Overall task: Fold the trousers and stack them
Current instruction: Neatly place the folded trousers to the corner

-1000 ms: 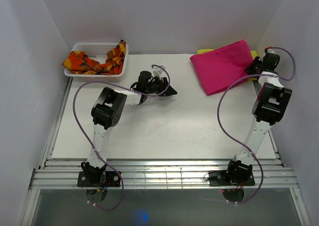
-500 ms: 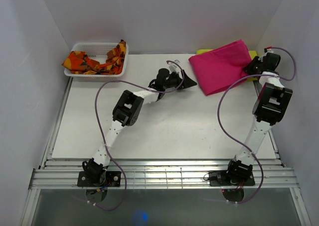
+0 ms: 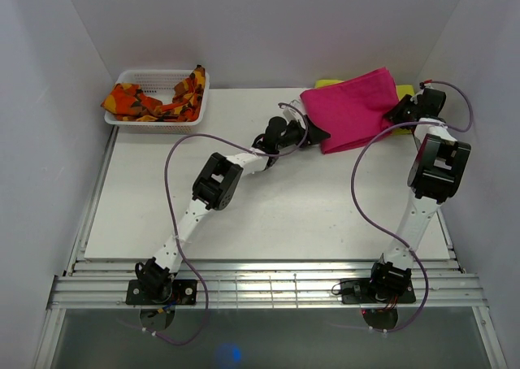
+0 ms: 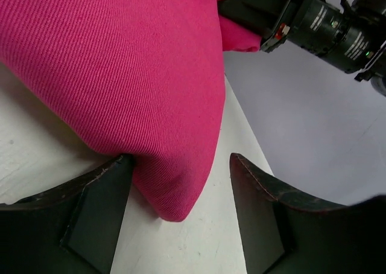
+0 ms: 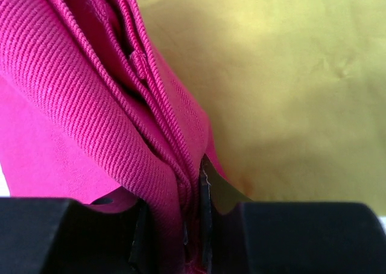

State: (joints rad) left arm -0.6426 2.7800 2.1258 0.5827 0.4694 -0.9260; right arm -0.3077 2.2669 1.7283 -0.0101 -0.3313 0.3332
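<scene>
Already we see trousers (image 3: pixel 353 109) folded flat, lying partly on yellow cloth (image 3: pixel 327 83). Right gripper (image 5: pixel 175 213) jaws clamped on layered edge; left gripper (image 4: pixel 179 159) jaws apart, fold corner between them. We judge folding done, only squaring on stack left.

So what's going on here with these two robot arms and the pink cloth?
The two arms are folding a pair of pink trousers, which lie folded at the far right of the table, partly on a yellow cloth. The right hand is pinching the trousers' right edge. The left hand is open, with a finger on either side of the bundle's near-left corner, not gripping it yet. A basket holding an orange patterned cloth sits at the far left.
</scene>
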